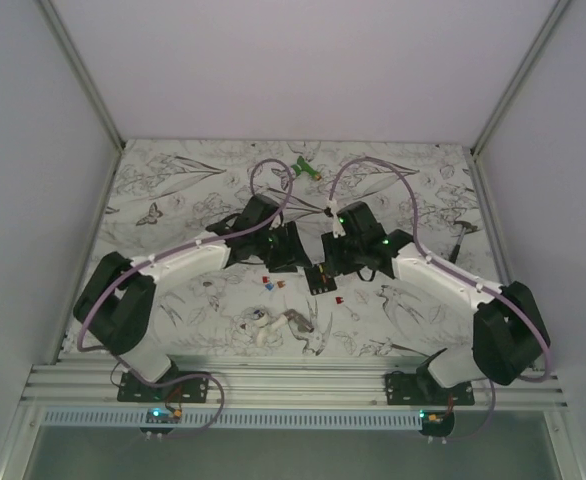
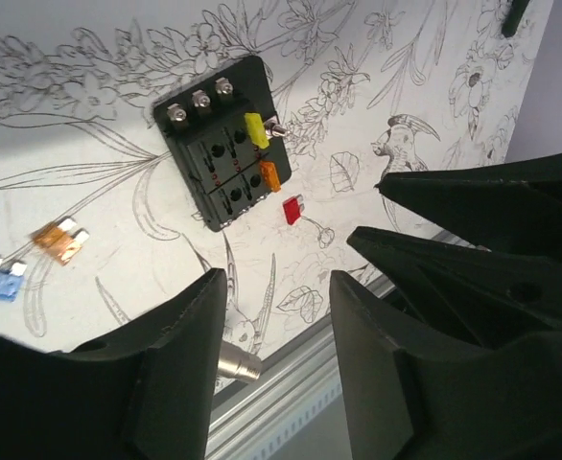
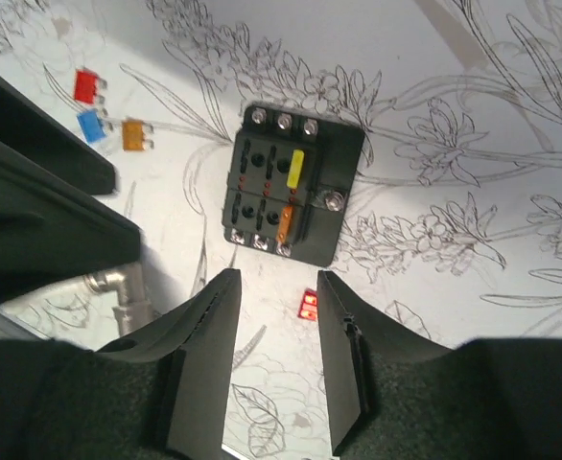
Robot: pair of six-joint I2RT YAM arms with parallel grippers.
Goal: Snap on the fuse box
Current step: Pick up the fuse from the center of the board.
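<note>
Fuse box [image 3: 295, 187]: lies on patterned desk [image 3: 473, 57], untouched. Left fingers [image 2: 187, 321]: spread, empty. Right fingers [image 3: 212, 321]: spread, empty, near box.

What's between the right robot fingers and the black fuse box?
A small red fuse lies loose on the flower-patterned table, between the right gripper and the fuse box. The right wrist view shows it best.

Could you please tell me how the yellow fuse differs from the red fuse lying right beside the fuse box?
The yellow fuse is plugged into a slot of the fuse box. The red fuse lies loose on the table, just off the box's edge. The yellow fuse shows only its top, while the red fuse lies flat. Both are small blade fuses, and neither is held.
</note>
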